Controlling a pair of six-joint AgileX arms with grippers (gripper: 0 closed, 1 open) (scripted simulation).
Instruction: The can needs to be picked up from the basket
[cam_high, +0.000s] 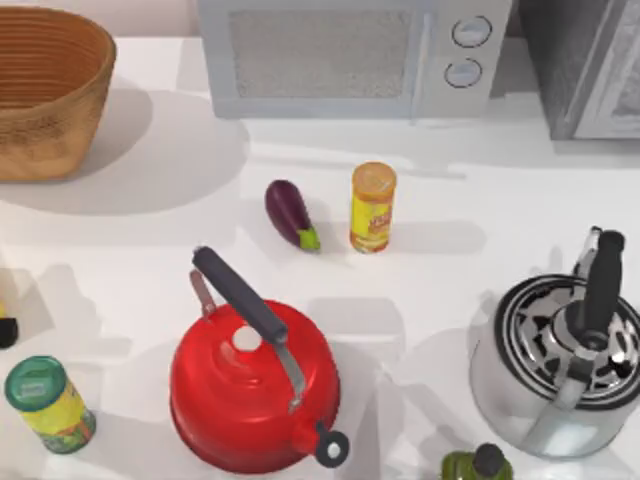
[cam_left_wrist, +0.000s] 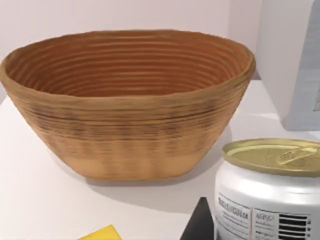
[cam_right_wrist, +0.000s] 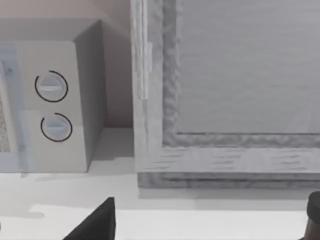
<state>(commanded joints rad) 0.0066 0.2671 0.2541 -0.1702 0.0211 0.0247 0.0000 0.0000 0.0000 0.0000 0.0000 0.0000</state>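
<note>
Now the small short can (cam_left_wrist: 270, 192) with a pale tan top and white side is held in my left tool, just beside the big round orange-brown woven basket (cam_left_wrist: 127, 105). Whether the right tool is spread, I cannot tell.

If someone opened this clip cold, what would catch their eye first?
Probably the bright red kettle with its dark handle, front and centre on the table in the top view, and the silver kettle at the right edge. Next, the wicker basket in the far left corner. In the left wrist view a small white can with a tan lid is held outside the basket, close to the camera.
</note>
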